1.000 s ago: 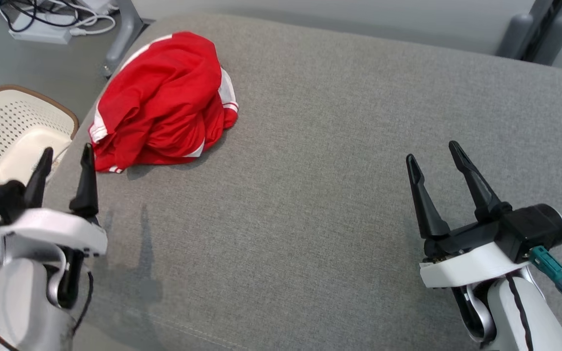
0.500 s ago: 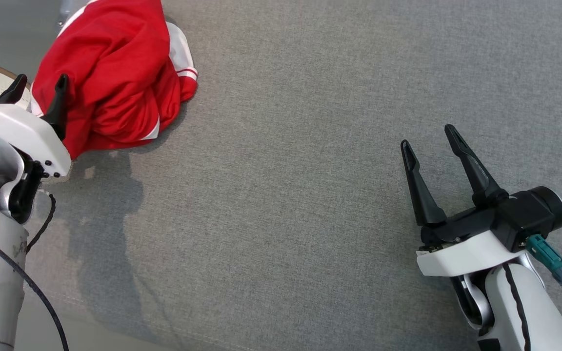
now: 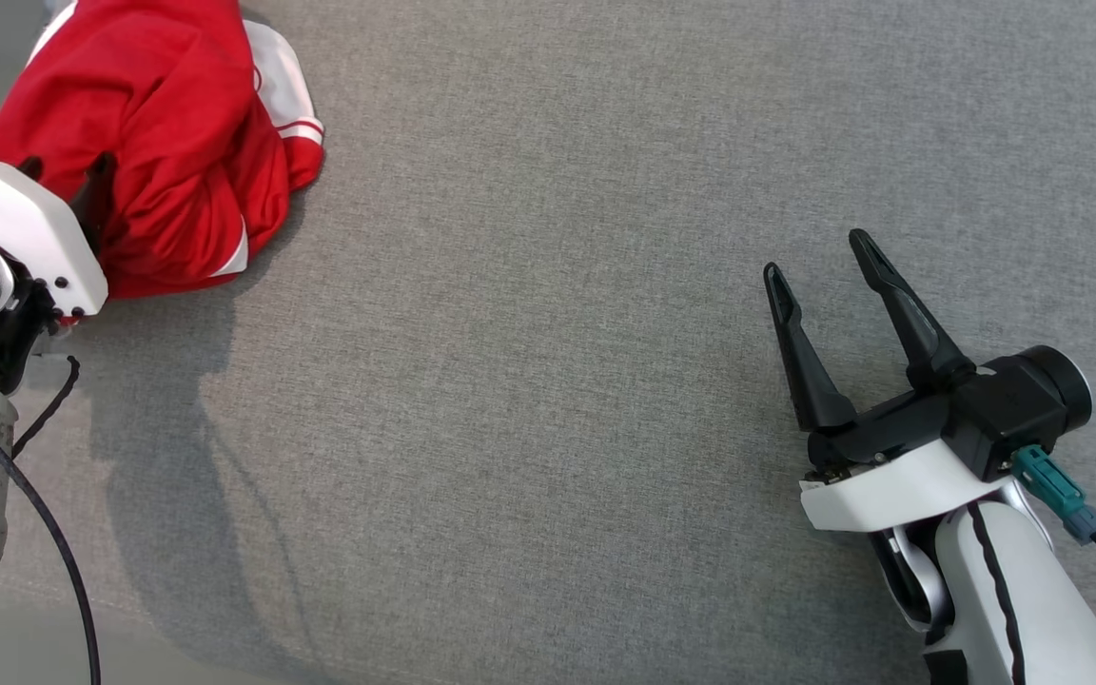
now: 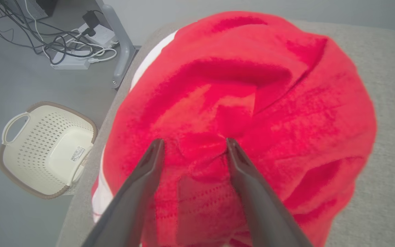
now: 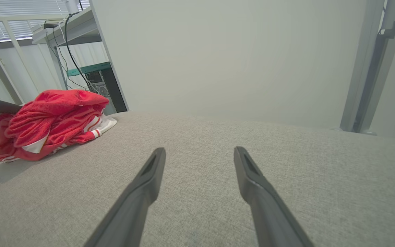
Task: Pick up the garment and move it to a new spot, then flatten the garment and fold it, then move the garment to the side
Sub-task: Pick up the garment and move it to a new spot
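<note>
The red garment [image 3: 158,124] with white stripes lies crumpled in a heap at the far left of the grey padded surface [image 3: 529,362], close to its left edge. My left gripper [image 3: 66,164] is open on top of the heap. In the left wrist view its fingertips press into the garment [image 4: 269,103], with a fold of red cloth bunched between the spread jaws of the left gripper [image 4: 194,140]. My right gripper [image 3: 816,254] stands open over bare surface far to the right, nothing between its fingers. From the right wrist, the garment [image 5: 50,116] lies well off to the left of the right gripper [image 5: 200,149].
A cream perforated basket [image 4: 46,151] stands on the floor beside the surface's left edge. Cables and a power strip [image 4: 70,55] lie further back near a grey metal leg [image 4: 117,44]. A metal post [image 5: 365,68] rises behind the surface at the right.
The head camera has tipped down and shifted. My left gripper has travelled forward from short of the garment onto it, and its tips now sink into the cloth. The right gripper has moved lower.
</note>
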Robot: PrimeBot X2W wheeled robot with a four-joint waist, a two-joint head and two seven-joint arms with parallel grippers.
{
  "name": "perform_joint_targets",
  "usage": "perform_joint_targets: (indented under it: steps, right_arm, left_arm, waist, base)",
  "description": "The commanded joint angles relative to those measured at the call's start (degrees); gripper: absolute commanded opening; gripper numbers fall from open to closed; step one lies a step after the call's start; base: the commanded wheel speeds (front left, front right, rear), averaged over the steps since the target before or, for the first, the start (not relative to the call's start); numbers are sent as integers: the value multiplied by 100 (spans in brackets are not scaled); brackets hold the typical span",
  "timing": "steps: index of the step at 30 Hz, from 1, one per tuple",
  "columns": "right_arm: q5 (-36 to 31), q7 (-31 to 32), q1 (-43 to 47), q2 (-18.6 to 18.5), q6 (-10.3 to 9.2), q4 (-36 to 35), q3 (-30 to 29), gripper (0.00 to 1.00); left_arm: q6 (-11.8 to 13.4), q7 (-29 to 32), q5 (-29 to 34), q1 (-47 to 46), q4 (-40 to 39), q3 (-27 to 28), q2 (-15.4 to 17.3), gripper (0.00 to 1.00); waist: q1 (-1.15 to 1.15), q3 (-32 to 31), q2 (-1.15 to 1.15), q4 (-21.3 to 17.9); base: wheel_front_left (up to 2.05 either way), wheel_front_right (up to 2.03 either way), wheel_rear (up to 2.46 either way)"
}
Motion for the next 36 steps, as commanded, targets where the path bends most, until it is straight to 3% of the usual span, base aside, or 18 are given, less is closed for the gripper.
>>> perform_joint_targets:
  steps: [1,2,12,18,24,29,36]
  right_arm:
    - [-10,-14,-53,-21,1,12,-13,100]
    - [-5,-13,-50,-17,1,19,-16,100]
    - [7,-14,-40,8,1,53,-34,100]
    - [52,-14,36,32,1,109,33,100]
    - [151,-14,132,67,1,144,20,100]
    - [240,-14,182,80,1,132,-57,100]
    - [435,-13,286,93,1,44,-231,100]
  left_arm:
    - [0,16,-57,-95,43,-5,17,14]
    - [-1,54,-117,-127,96,-18,9,0]
    - [-1,-91,-396,-241,304,-303,100,0]
    - [123,-995,-327,-382,310,-183,232,0]
    - [256,-2307,-245,-530,136,-31,296,0]
    - [183,-2805,-279,-525,-305,43,303,0]
    - [257,-2945,-172,-255,-1517,212,220,0]
  waist:
    - [0,-2,0,-12]
    - [0,-8,0,-20]
    - [0,-122,0,-19]
    - [0,-350,0,-33]
    - [0,-763,0,-83]
    - [0,-1100,0,-181]
    - [0,-1543,0,-402]
  base:
    - [0,0,0]
    - [0,0,0]
    - [0,0,0]
    - [0,0,0]
    - [0,0,0]
    - [0,0,0]
    - [0,0,0]
